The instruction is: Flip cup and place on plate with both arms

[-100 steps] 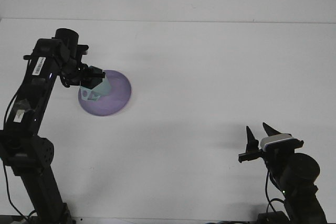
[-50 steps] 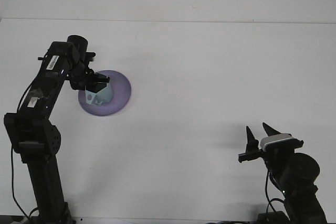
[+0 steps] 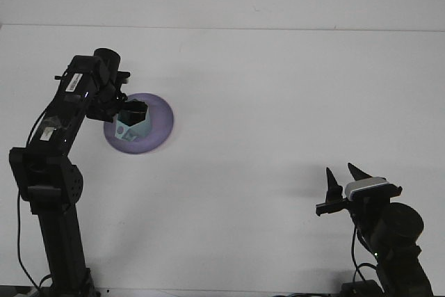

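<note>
Now that the cup [image 3: 133, 122] stands mouth-up on the plate [image 3: 158, 124], you can see how far it has come in a second: it was tilted on its side in the left claw [image 3: 129, 111], half turned, and it now sits upright with its dark opening facing up, on the left part of the purple plate. Your left claw is at the cup's rim, and its fingers look closed on that rim, though the dark opening behind them makes the exact contact hard to read. The left arm has swung in and straightened over the same second, bringing the wrist down behind the cup. Your right claw [image 3: 344, 180] has not moved at all; it waits near the right front of the table [image 3: 278, 102], well apart from the plate, its two fingers spread and holding nothing. By my reading the flip and the placing are done, so what remains for you is to let go cleanly and lift away without tipping the cup.
</note>
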You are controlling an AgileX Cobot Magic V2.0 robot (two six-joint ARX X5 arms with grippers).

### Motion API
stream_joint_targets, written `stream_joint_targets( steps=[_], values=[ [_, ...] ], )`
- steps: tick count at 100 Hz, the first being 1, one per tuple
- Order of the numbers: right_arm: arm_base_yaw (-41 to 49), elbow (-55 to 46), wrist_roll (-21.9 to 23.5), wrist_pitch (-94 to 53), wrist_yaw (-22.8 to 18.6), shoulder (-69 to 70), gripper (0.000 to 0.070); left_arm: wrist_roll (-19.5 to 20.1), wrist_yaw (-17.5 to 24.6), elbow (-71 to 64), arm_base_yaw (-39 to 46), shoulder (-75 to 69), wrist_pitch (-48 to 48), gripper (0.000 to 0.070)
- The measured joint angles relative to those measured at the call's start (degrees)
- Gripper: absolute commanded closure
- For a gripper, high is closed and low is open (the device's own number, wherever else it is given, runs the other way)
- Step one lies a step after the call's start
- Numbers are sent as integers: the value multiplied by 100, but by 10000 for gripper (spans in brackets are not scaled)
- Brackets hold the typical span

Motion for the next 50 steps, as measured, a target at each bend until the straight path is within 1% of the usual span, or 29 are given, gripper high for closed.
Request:
stream_joint_targets(
  steps=[11, 21, 30, 34, 37, 40, 43, 50],
  values=[
    [0, 0, 0, -2, 0, 0, 358, -2, 0, 90, 26, -170, 4, 150],
    [0, 0, 0, -2, 0, 0, 359, -2, 0, 96, 70, -660, 33, 150],
    [0, 0, 0, -4, 0, 0, 359, -26, 0, 138, 131, -1333, 35, 161],
    [0, 0, 0, -2, 0, 0, 359, -59, 0, 164, 164, -1652, 52, 183],
    [0, 0, 0, -2, 0, 0, 359, -87, 0, 184, 192, -1891, 55, 229],
    [0, 0, 0, -2, 0, 0, 359, -118, 0, 208, 214, -2120, 55, 301],
    [0, 0, 0, -2, 0, 0, 359, -131, 0, 219, 240, -2330, 66, 394],
    [0, 0, 0, -2, 0, 0, 370, -160, 2, 223, 280, -2793, 68, 658]
  ],
)
